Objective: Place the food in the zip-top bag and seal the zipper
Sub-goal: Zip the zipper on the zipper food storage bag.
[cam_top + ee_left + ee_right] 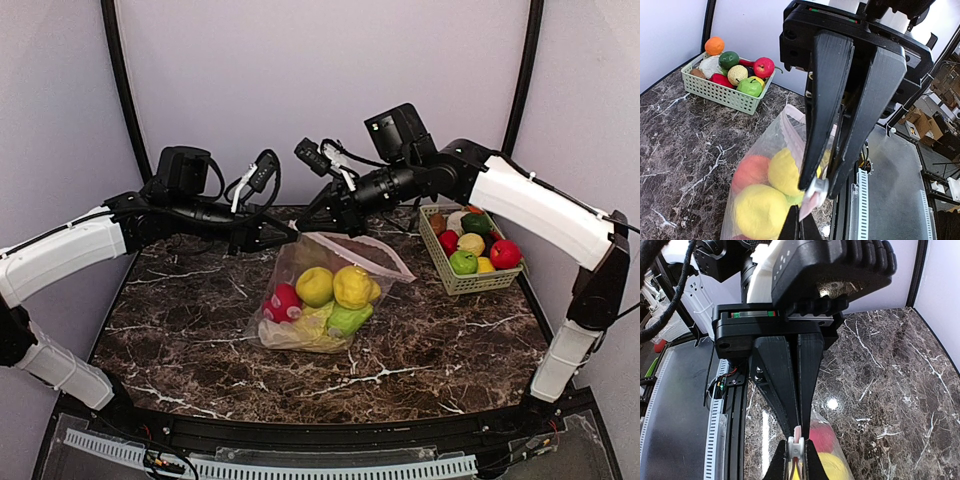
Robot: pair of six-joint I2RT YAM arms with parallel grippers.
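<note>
We are pinching the zipper (395,258) in left gripper (283,232) and right gripper (322,222) side by side, its open length stretching rightward toward the basket (452,277)

Both arms stretch inward from the sides, forearms nearly level, so the two wrists meet close together. The left hand (278,232) is clamped tight, and the right hand (322,214) likewise, its fingers (810,370) pressed together.
</note>
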